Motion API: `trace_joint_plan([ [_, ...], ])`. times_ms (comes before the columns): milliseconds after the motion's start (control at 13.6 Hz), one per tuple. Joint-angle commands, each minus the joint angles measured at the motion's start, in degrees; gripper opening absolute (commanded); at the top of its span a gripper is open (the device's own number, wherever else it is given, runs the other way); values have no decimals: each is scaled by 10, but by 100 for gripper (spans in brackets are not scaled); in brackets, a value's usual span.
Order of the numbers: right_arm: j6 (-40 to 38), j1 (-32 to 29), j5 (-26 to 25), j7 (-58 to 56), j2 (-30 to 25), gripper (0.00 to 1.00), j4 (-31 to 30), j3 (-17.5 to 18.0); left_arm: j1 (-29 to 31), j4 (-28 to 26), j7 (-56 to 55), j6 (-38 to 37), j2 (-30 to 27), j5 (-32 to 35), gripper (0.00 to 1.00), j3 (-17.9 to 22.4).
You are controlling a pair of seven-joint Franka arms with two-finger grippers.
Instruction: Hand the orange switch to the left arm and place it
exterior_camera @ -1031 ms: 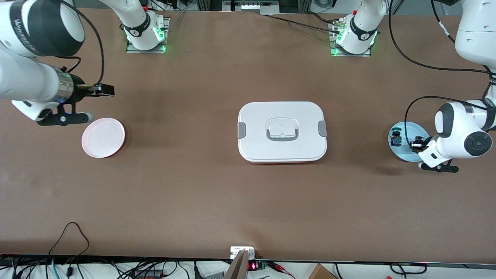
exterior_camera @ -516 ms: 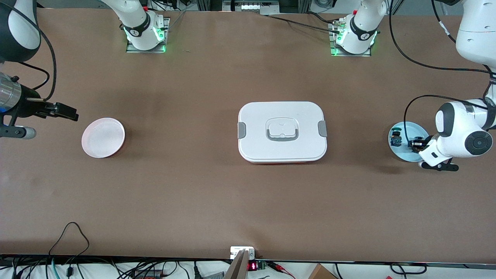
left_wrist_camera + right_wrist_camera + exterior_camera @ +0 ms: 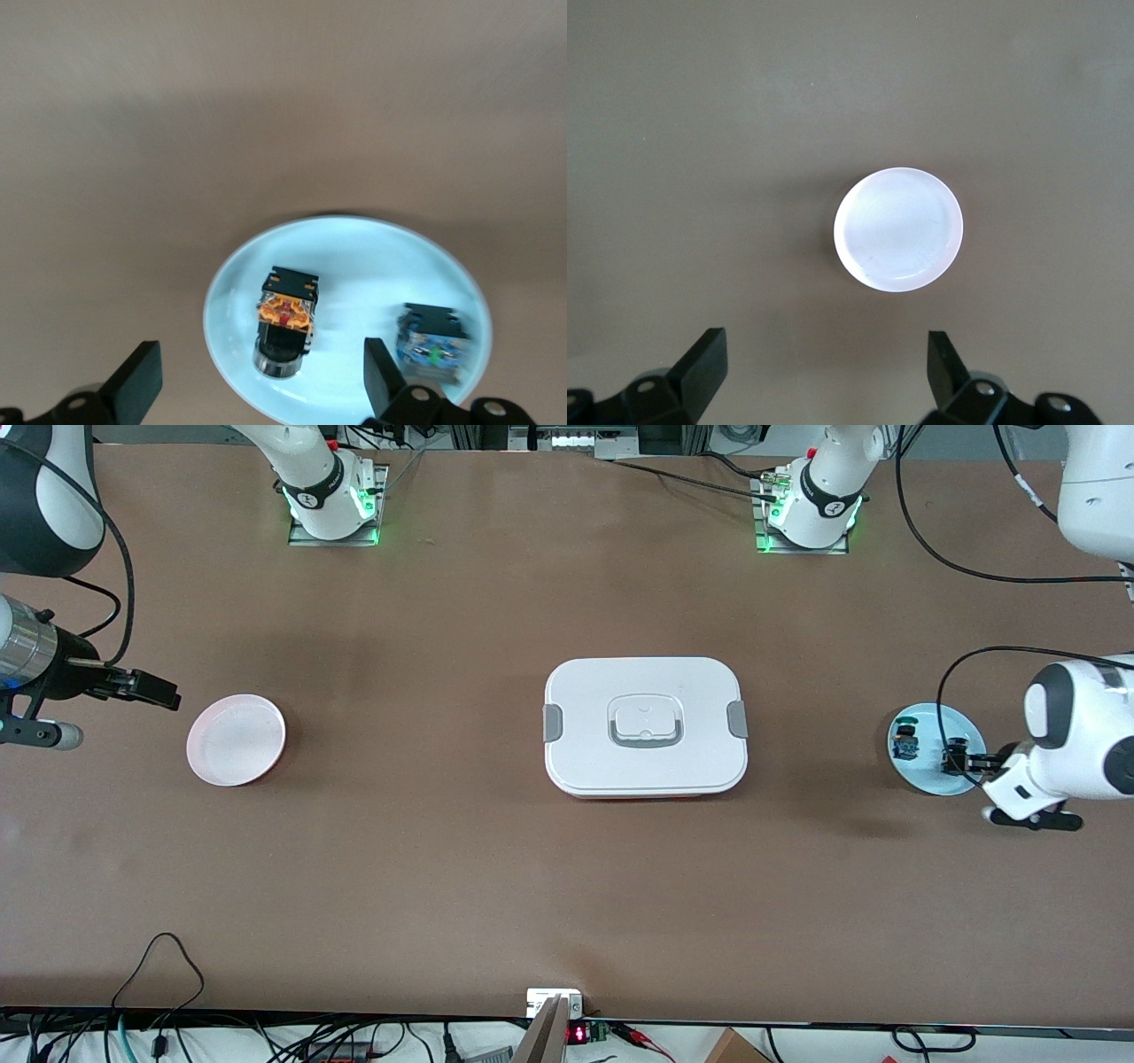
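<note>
The orange switch (image 3: 285, 329) stands on a light blue plate (image 3: 354, 257) at the left arm's end of the table; it shows as a small dark piece in the front view (image 3: 955, 750). My left gripper (image 3: 259, 390) is open and empty just above the plate's edge, with the switch a little ahead of the gap between its fingers; it also shows in the front view (image 3: 976, 762). My right gripper (image 3: 149, 688) is open and empty in the air beside a pink plate (image 3: 236, 740), which also shows in the right wrist view (image 3: 898, 228). The white box (image 3: 645, 726) lies at the table's middle.
A small black switch with blue-green parts (image 3: 432, 343) sits on the same blue plate, beside the orange one. The arm bases (image 3: 332, 500) stand at the table's back edge. Cables hang along the front edge.
My left arm has drawn back toward its end of the table, its gripper sliding off the blue plate's middle to its edge. My right gripper drew back from the pink plate, then held.
</note>
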Motion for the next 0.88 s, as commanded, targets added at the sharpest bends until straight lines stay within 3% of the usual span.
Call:
trace_joint_plan([
  [0,20,-1,-10,-26,-39,100,-45,4,-10,105,7,-128,-11,5,100,-45],
  [147,27,0,-10,-26,-51,100,-63,4,-12,146,3,-191,-14,5,100,-85],
  [368,57,-3,-10,-48,-74,100,-97,4,-9,150,6,-207,-62,-9,100,-125],
  [810,52,0,-9,-65,-64,100,-72,5,-9,148,2,-240,-139,-80,100,-139],
])
